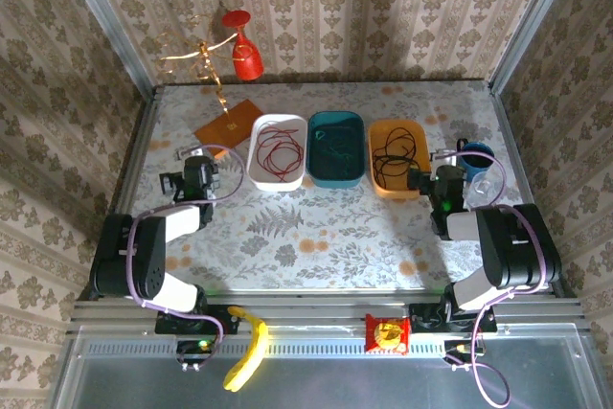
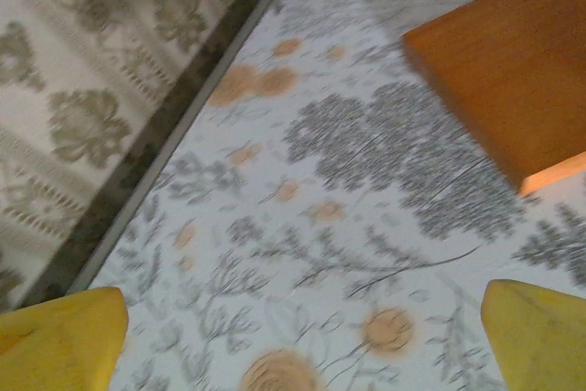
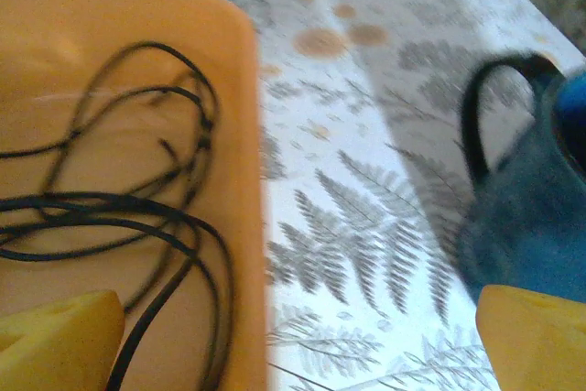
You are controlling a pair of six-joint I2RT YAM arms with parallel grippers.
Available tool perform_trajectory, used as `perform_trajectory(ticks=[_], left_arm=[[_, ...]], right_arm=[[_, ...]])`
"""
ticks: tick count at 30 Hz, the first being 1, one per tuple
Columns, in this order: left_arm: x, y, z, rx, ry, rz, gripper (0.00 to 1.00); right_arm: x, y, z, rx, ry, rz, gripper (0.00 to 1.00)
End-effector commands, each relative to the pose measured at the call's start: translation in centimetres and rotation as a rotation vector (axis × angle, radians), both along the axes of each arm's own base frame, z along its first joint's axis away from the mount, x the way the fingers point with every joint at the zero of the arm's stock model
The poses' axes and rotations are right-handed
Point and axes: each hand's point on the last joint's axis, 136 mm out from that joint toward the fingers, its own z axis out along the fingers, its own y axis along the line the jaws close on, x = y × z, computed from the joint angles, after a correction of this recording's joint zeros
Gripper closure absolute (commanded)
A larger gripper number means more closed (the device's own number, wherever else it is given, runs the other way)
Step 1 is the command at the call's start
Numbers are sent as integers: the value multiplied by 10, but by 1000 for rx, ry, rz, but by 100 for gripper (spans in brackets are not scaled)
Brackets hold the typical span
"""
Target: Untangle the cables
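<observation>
Each of the cables lies coiled in its own tray. The red cable [image 1: 279, 149] is in a white tray [image 1: 259, 168], the green-teal cable [image 1: 334, 150] in a teal tray [image 1: 336, 179], and the black cable [image 1: 394, 155] [image 3: 137, 212] in an orange tray [image 1: 396, 190] [image 3: 240, 89]. My left gripper [image 1: 198, 168] [image 2: 302, 345] hangs open over bare tablecloth left of the white tray, its yellow fingertips [image 2: 59, 341] far apart. My right gripper [image 1: 442, 182] [image 3: 298, 341] is open too, straddling the orange tray's right rim with nothing between its fingers [image 3: 536, 336].
A blue mug [image 1: 476, 157] [image 3: 531, 217] stands just right of the right gripper. An orange board [image 1: 228, 122] [image 2: 504, 61] lies ahead of the left gripper, near the left wall. A red wine glass [image 1: 246, 50] is at the back. A banana [image 1: 247, 352] and a red packet [image 1: 388, 334] lie on the front rail.
</observation>
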Motion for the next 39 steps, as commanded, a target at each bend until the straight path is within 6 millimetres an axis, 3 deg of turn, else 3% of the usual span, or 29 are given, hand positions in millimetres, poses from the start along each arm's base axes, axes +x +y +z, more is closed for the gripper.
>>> perform_trajectory(ticks=[1, 9, 12, 13, 14, 16, 39], left_arm=[[15, -10, 13, -47, -48, -105, 0], [24, -4, 10, -95, -91, -140, 0], [17, -16, 11, -46, -167, -205, 0], [8, -19, 0, -99, -166, -231, 0], [9, -17, 7, -78, -248, -246, 0], [5, -18, -1, -117, -193, -241, 0], [10, -12, 1, -103, -206, -228, 0]], right_arm=[[16, 26, 22, 71, -71, 133, 0], [16, 25, 22, 75, -80, 136, 0], [16, 25, 22, 75, -81, 135, 0], [16, 25, 22, 75, -80, 135, 0], [16, 26, 22, 75, -80, 136, 0], [16, 25, 22, 75, -80, 135, 0], [16, 27, 22, 66, -77, 133, 0]])
